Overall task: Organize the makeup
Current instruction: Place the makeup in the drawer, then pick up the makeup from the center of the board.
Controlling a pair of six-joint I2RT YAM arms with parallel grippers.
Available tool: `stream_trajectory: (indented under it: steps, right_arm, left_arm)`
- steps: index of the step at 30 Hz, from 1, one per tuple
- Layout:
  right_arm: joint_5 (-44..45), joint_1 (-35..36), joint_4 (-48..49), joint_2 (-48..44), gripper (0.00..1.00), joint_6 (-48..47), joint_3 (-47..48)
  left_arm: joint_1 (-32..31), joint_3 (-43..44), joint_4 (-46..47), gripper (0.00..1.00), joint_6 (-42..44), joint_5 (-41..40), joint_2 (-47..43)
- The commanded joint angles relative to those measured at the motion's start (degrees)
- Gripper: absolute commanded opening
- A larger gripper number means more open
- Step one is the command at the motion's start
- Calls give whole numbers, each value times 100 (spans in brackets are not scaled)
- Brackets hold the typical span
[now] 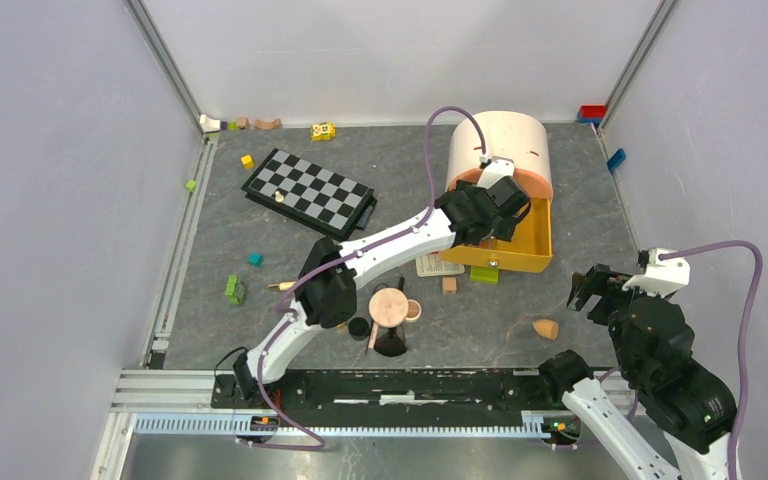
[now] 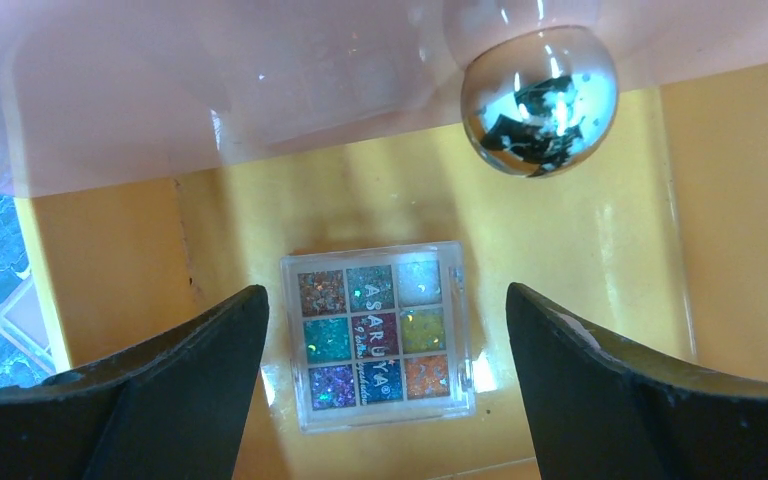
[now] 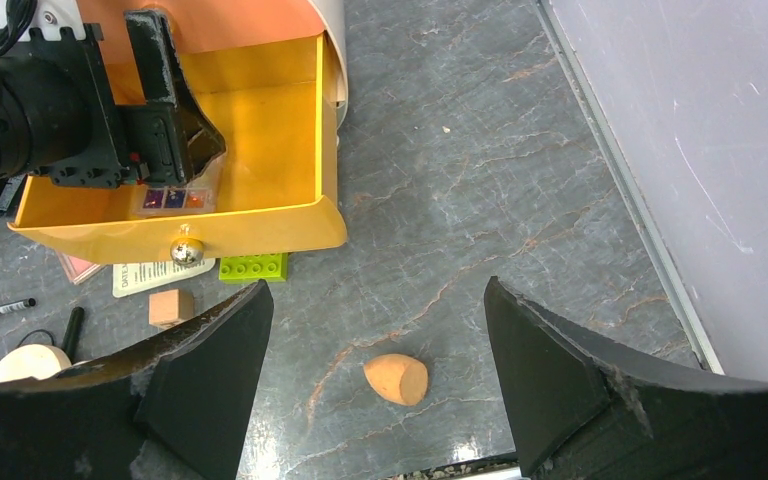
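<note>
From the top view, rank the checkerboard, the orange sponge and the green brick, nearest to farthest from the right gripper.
1. Orange sponge, on the table just left of the right gripper.
2. Green brick, farther left, mid-table.
3. Checkerboard, far across on the left side.

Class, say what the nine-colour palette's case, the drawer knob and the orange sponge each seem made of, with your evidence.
palette case: probably clear hard plastic, with a glossy see-through rim.
drawer knob: polished metal or chromed plastic, with mirror-like reflections.
orange sponge: probably soft matte foam, with no shine and a rounded teardrop shape.
</note>
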Motion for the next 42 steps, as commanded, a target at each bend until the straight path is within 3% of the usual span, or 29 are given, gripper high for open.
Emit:
stream_trajectory:
  steps: [1,8,13,16,21,27,34,42]
  right_arm:
    - [-12,24,110,-5,85,6,20]
    - [-57,24,209,4,85,-2,-79]
    - [-109,23,268,23,84,22,-147]
    - [-116,27,222,29,85,20,-104]
    - [-53,24,199,25,85,-28,-123]
    - [-22,24,308,71,85,-68,-204]
    - [-83,24,306,39,86,75,-318]
    - [-86,25,114,-91,86,149,-290]
  left_arm:
    - [-20,275,26,94,164,39,-528]
    - [-134,922,-131,93,531,236,-793]
    - [-311,798,-139,90,729,71,-1272]
    - [-535,115,-62,89,939,-632,-1897]
    - [-498,-2092,527,88,715,-1388,-3523]
    - [385,-4083,502,87,-323,-1162,-4687]
    - [1082,-5315,956,82,-1060,-487,-4181]
    - [1618,-5006,1405,77,-1835,171,-2791]
